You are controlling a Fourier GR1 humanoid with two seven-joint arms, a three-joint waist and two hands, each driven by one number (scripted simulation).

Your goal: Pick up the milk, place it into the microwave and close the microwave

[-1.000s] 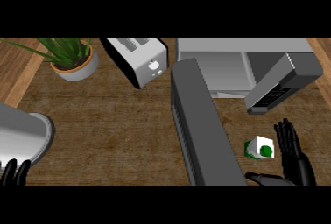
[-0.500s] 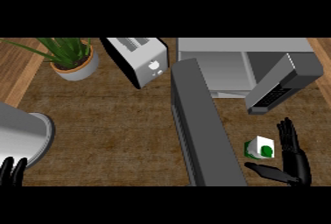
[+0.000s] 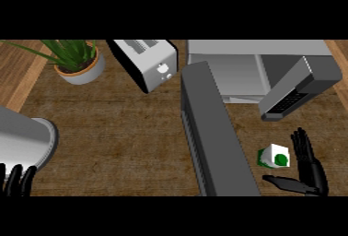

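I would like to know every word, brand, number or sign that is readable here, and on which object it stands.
No readable text.
Milk carton: a green round mark, no letters legible.
Microwave control panel: keys too blurred to read.
Toaster: small knobs, no label.

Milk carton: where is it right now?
Head view, lower right: the milk carton stands on the counter between the open microwave door and the right hand.

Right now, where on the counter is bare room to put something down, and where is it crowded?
The widest bare patch lies between the plant pot, toaster, open microwave door and grey pot. A smaller patch lies below the microwave, above the milk. It is crowded around the milk, between the door and right hand. The left hand rests at lower left.
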